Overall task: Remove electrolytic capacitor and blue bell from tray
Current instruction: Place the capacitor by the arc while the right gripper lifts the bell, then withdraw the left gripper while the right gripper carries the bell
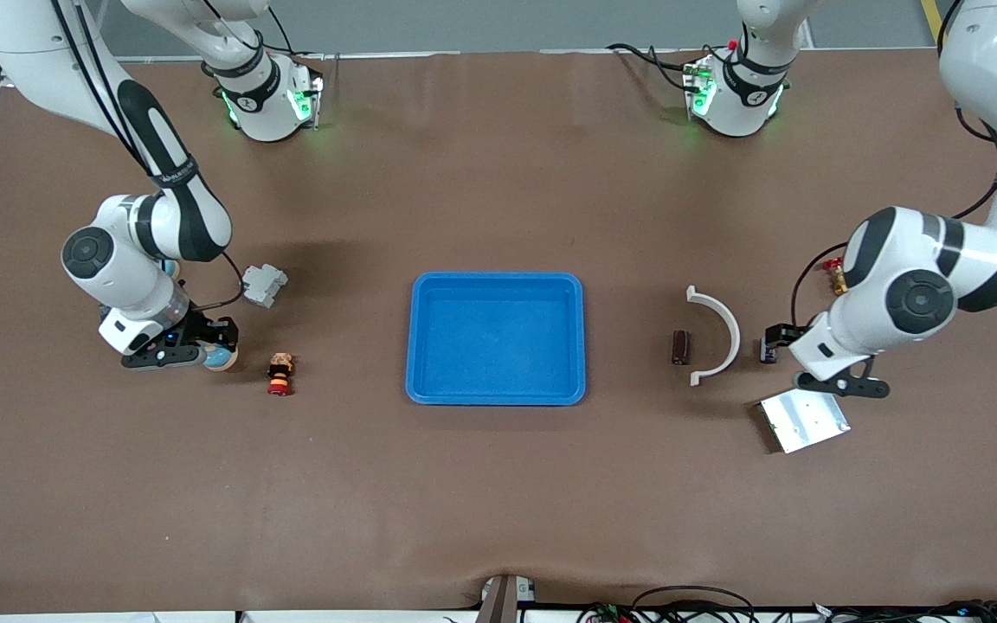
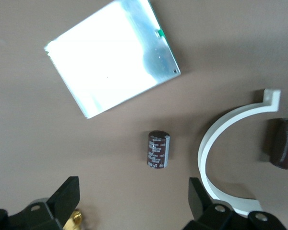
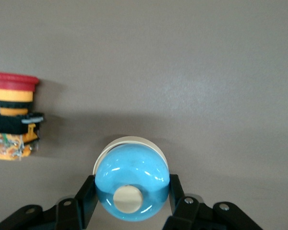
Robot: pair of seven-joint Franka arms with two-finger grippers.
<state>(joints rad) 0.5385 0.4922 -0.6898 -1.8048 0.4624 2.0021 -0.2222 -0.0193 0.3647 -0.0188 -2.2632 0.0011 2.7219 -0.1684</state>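
Two things had to come out of the blue tray (image 1: 497, 284), and the tray looks empty now, so most of the job seems done.

The right gripper (image 3: 132, 203) sits low over the table at the right arm's end. Its fingers (image 3: 89, 196) are squeezed shut on the blue bell (image 3: 132, 184), which sits right between them. A red push button (image 3: 13, 115) lies near the fingers, not touching them. What is left here, I think, is to let the bell go.

The left gripper (image 2: 134, 196) hangs over the table at the left arm's end, fingers (image 2: 67, 196) spread wide and holding nothing. A brown electrolytic capacitor (image 2: 158, 149) lies on the table just ahead of the gap between them. A white curved bracket (image 2: 216, 143) is beside one finger, with a second capacitor (image 2: 283, 143) just past it, and a shiny metal plate (image 2: 110, 57) lies farther out.
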